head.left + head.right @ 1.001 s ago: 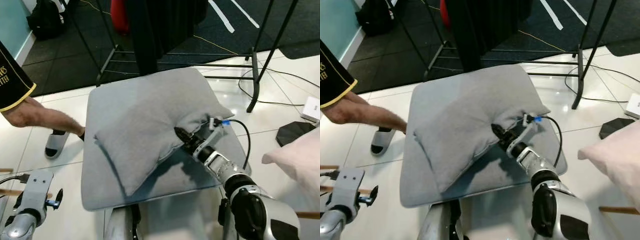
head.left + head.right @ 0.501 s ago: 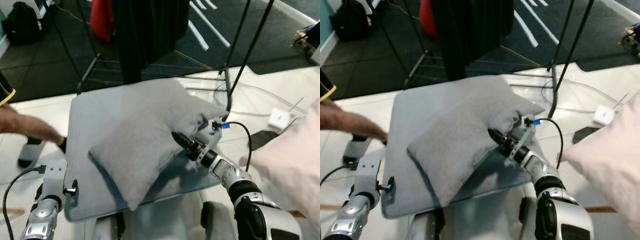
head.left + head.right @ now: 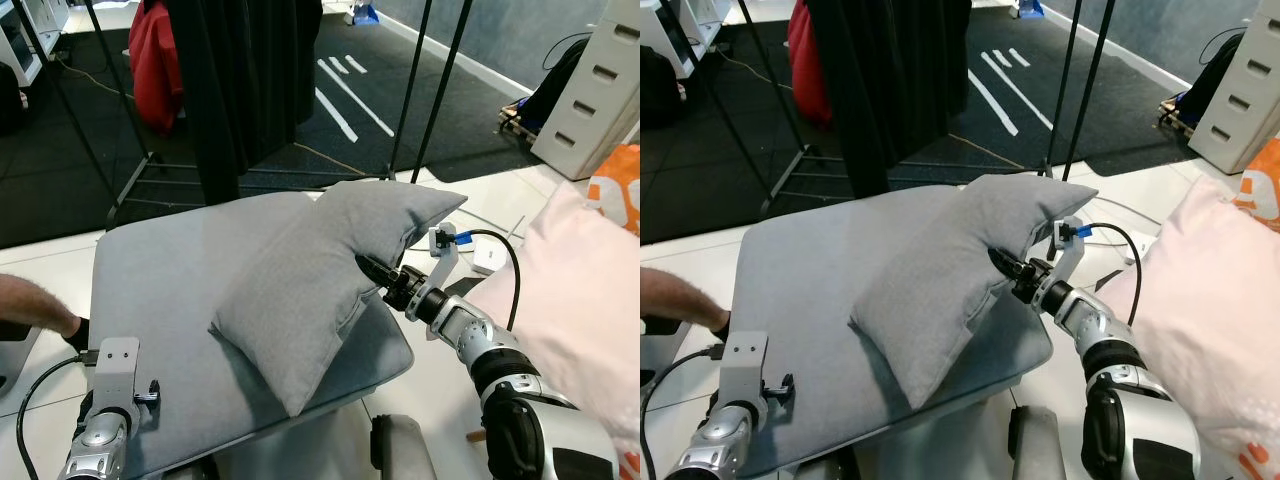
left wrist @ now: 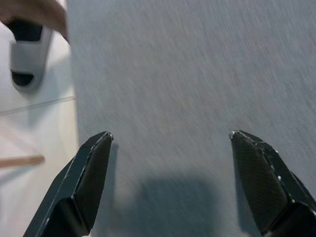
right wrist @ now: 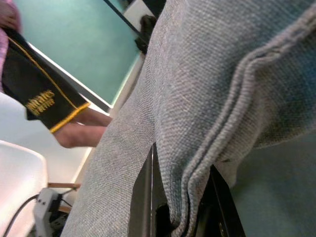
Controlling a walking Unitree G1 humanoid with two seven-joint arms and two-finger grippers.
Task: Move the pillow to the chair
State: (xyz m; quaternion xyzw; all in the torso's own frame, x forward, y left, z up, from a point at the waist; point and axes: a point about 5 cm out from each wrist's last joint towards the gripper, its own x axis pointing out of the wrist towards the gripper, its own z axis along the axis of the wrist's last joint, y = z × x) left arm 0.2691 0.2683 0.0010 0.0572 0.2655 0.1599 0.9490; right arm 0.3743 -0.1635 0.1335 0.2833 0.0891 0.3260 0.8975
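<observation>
A grey pillow (image 3: pixel 320 275) hangs lifted at its right edge above a wide grey cushion (image 3: pixel 160 300). My right gripper (image 3: pixel 372 270) is shut on that edge; in the right wrist view the pillow's seam (image 5: pixel 217 148) runs pinched between the black fingers (image 5: pixel 143 197). My left gripper (image 4: pixel 170 148) is open over the cushion's near left part (image 4: pixel 187 74), touching nothing. Its wrist (image 3: pixel 112 385) sits low at the left in the head views.
A person's foot (image 3: pixel 35 305) rests at the cushion's left edge. A pale pink pillow (image 3: pixel 575 300) lies on the right. Black stand legs (image 3: pixel 130 180) and a hanging black cloth (image 3: pixel 245 80) are behind. White drawers (image 3: pixel 600 90) stand at the far right; a cable and white box (image 3: pixel 490 260) lie on the floor.
The head camera has swung up and right. The pillow's right edge is raised higher in my right gripper. My left arm has come down over the cushion's near left corner.
</observation>
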